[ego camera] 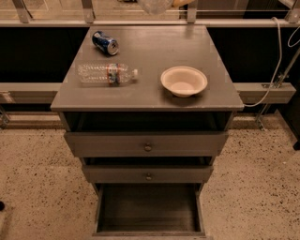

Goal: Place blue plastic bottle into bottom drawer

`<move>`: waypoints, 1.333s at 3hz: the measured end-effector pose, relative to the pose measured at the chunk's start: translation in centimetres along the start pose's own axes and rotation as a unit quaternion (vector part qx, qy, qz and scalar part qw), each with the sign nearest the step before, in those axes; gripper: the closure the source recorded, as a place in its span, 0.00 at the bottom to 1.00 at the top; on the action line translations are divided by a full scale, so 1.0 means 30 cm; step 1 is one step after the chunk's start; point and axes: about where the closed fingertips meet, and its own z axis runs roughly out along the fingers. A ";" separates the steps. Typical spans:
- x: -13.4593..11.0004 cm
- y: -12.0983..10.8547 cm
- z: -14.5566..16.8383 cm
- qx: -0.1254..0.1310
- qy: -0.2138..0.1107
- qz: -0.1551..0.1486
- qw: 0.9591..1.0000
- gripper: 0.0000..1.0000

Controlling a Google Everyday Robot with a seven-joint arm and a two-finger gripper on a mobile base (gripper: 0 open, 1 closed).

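A pale translucent rounded shape, the blue plastic bottle (155, 4), shows only in part at the top edge, above the cabinet's back. Just a tan sliver of my gripper (181, 2) shows beside it at the top edge; its hold on the bottle cannot be seen. The bottom drawer (147, 211) is pulled out at the bottom of the view, and its dark wooden inside holds nothing. The two shallower drawers with round knobs (148, 147) stand above it, each pulled out a little.
On the grey cabinet top (150, 47) lie a clear bottle with a red-blue label (107, 73), a blue soda can (105, 42) and a white bowl (183, 80). A white cable (276, 70) hangs at the right. Speckled floor lies on both sides.
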 end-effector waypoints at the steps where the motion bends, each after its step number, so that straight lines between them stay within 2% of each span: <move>1: -0.036 0.083 0.021 -0.005 0.000 0.023 1.000 1.00; 2: -0.135 0.125 0.042 0.053 0.012 0.057 0.997 1.00; 3: -0.267 0.170 0.050 0.110 0.011 0.097 0.989 1.00; 4: -0.397 0.318 0.017 0.132 0.012 0.143 0.981 1.00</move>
